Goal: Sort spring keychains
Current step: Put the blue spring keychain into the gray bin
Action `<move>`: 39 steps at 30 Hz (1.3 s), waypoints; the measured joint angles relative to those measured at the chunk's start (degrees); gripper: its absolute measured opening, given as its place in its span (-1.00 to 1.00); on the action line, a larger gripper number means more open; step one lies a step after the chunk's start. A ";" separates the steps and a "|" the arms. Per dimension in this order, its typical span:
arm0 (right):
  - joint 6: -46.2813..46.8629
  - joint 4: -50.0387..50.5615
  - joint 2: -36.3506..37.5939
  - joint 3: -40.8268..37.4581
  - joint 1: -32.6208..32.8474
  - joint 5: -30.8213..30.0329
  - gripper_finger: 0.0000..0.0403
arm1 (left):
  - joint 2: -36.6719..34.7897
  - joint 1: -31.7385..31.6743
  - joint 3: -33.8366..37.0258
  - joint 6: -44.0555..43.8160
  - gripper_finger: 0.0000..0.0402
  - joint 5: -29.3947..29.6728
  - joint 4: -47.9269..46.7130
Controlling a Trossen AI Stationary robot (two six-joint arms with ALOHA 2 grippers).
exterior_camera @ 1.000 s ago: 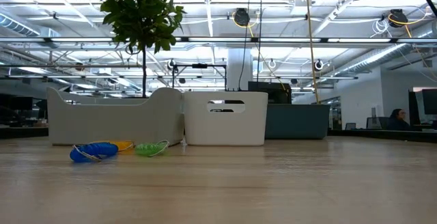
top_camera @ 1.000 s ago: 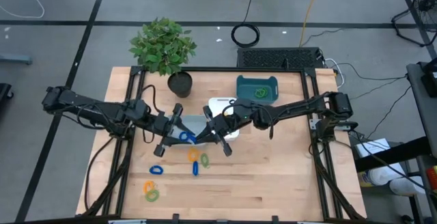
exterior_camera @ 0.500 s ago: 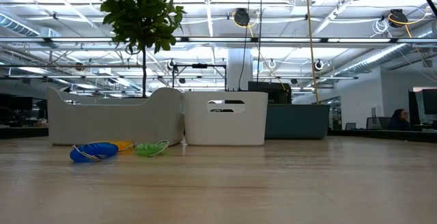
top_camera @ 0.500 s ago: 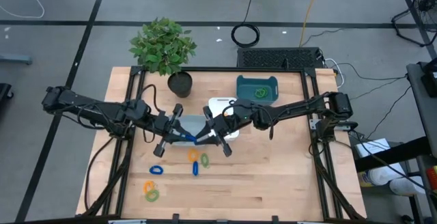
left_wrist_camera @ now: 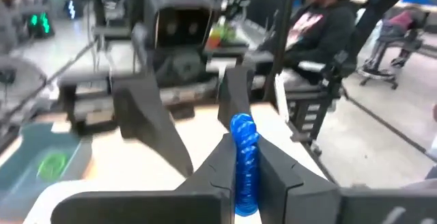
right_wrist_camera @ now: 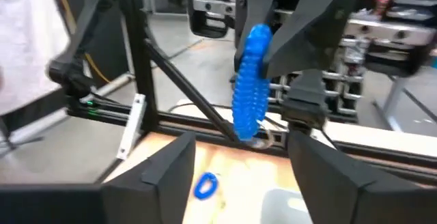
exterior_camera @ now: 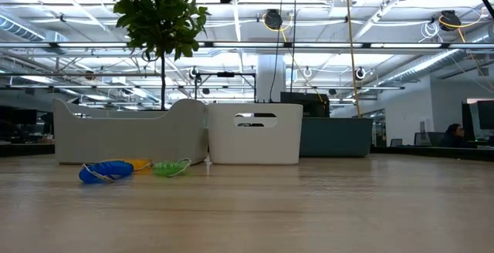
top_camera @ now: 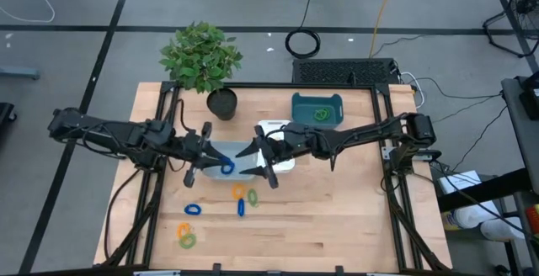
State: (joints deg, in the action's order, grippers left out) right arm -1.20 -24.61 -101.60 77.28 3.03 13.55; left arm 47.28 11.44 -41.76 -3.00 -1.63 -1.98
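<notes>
My left gripper [top_camera: 216,161] is shut on a blue spring keychain [top_camera: 226,167] above the grey tray [top_camera: 240,151]. My right gripper [top_camera: 258,165] stands open just to its right, one finger on either side of the coil's free end [right_wrist_camera: 247,115] and apart from it. More spring keychains lie flat on the table: orange [top_camera: 238,190], green [top_camera: 252,198], two blue [top_camera: 241,207] [top_camera: 193,209] and an orange and green pair [top_camera: 185,235]. Green ones lie in the teal tray [top_camera: 318,108]. My left gripper pinches one end of the blue coil [left_wrist_camera: 242,176] between its two fingers, coming about level from the table's left. The coil runs along the fingers, and its other end [left_wrist_camera: 242,125] sticks out past their tips. It is lifted clear of the table.
A white tray [top_camera: 276,131] stands between the grey and teal trays. A potted plant [top_camera: 202,57] stands at the far left of the table. In the low view the grey tray [exterior_camera: 127,133] and white tray [exterior_camera: 255,133] stand behind three keychains [exterior_camera: 106,170]. The near half of the table is mostly bare wood.
The blue keychain has passed from my right gripper to my left. My left gripper shut on the coil and drew back with it toward the table's left edge. My right gripper opened and let go, moving and turning a little.
</notes>
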 joint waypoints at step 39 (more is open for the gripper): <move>-2.71 6.63 12.27 -0.02 -5.86 -9.03 0.36 | 12.26 -0.71 -14.97 -13.19 -0.86 9.79 -51.46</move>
State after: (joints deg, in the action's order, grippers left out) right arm -3.92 -17.98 -89.34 77.26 -2.83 4.51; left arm 59.54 10.73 -56.73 -16.20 8.16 -53.44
